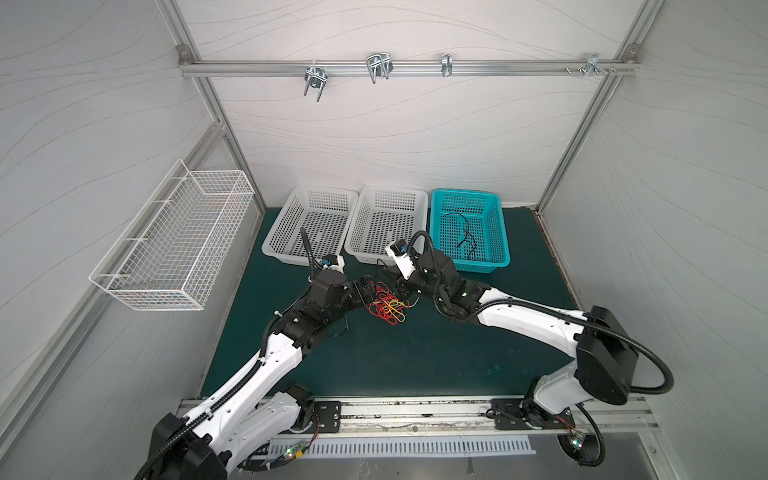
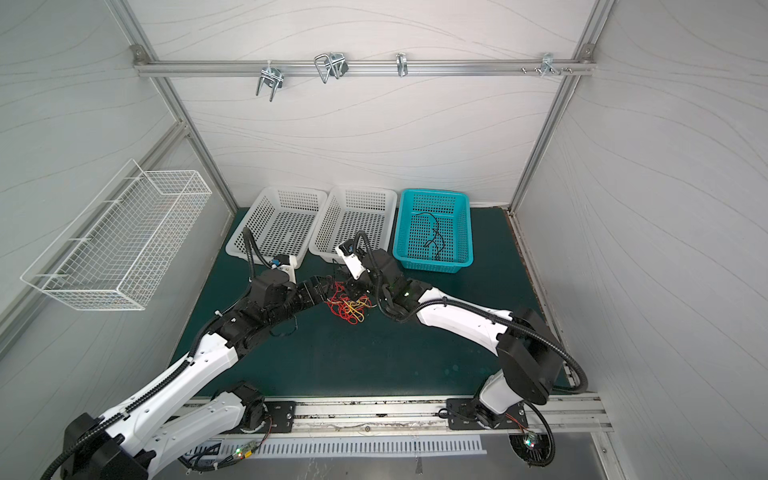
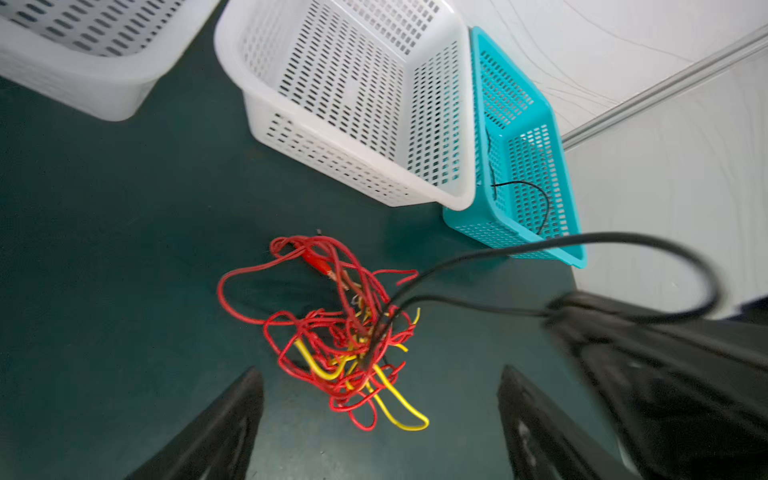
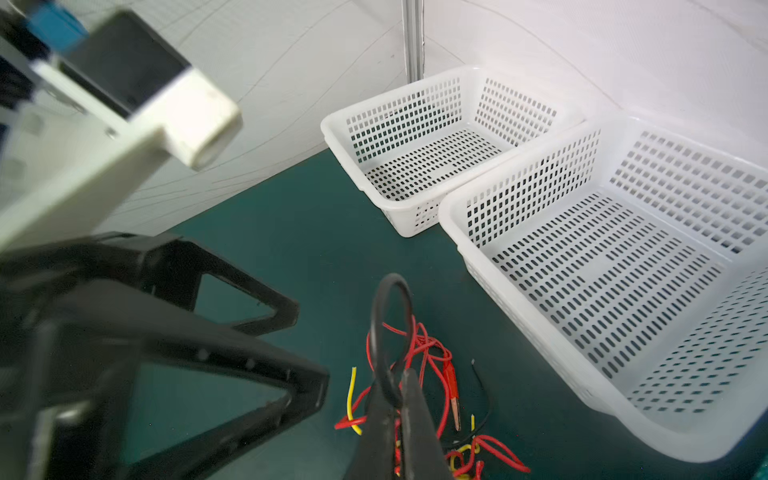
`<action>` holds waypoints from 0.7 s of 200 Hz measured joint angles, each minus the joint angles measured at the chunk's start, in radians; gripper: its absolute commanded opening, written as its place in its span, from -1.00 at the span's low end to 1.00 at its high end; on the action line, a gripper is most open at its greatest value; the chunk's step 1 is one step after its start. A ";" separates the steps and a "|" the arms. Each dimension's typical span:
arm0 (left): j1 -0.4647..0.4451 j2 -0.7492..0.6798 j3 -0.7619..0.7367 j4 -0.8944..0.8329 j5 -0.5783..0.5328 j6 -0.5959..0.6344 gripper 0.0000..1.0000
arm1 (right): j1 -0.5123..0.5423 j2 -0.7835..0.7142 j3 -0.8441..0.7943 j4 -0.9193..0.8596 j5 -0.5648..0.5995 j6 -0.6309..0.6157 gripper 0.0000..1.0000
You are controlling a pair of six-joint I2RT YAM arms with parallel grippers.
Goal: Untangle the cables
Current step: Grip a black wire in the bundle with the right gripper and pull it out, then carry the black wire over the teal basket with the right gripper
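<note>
A tangle of red and yellow cables lies on the green mat, in both top views between my two grippers. My left gripper stands open just left of the tangle, with nothing between its fingers. My right gripper is shut on a black cable, whose loop rises out of the tangle. A red clip connector lies beside those jaws. Another black cable lies in the blue basket.
Two white perforated baskets stand side by side at the back of the mat, left of the blue basket. A white wire basket hangs on the left wall. Metal hooks hang from the back rail.
</note>
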 measured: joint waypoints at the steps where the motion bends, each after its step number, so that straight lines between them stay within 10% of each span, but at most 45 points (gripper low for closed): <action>1: 0.000 0.000 -0.001 -0.001 -0.002 0.000 0.79 | 0.000 -0.003 0.002 -0.001 0.000 -0.002 -1.00; 140: 0.000 0.031 -0.034 -0.043 -0.075 0.026 0.77 | -0.092 -0.148 0.241 -0.032 -0.042 -0.039 -1.00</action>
